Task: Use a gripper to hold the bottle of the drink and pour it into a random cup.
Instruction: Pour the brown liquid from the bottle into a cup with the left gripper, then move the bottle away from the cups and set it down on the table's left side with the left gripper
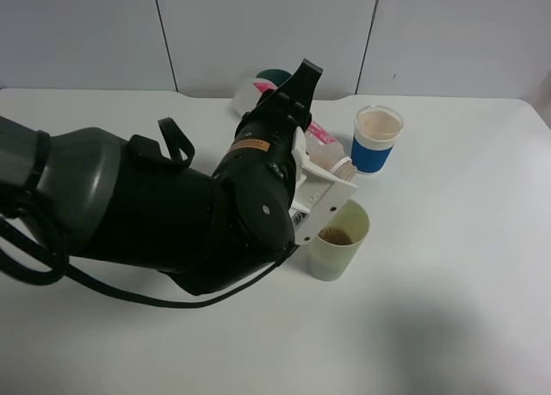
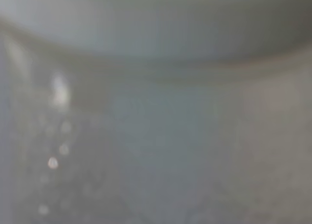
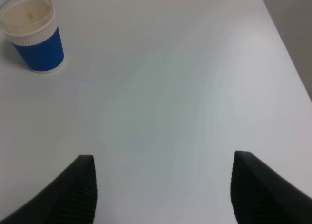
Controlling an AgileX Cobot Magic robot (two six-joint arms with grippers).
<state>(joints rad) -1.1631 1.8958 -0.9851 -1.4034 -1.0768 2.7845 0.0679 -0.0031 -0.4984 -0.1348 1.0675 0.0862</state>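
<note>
White worktop, pale panelled wall along its 12 o'clock edge

Exterior high view: my left arm comes in from 9 o'clock and reaches across past the middle. The left end effector is the white claw, clamped on the bottle. The bottle is off the worktop and tilted, mouth pointing down toward 4 o'clock, red-and-white label up. The mouth sits just above the 12 o'clock rim of the yellow-green cup. That cup is upright near mid-worktop, touching or just beside the claw's lower plate, can't tell which. There's brown liquid in the bottom of it. Can't make out a stream from the mouth

The blue-banded cup is upright at 1 o'clock of the yellow-green cup, near but apart from it, with pale contents. The teal cup is at 11 o'clock, mostly hidden behind my arm

Left wrist view: grey blur, nothing readable

Right wrist view: the right end effector is spread wide and holds nothing. Its black ribbed fingers are over bare worktop, well apart from the blue-banded cup
</note>
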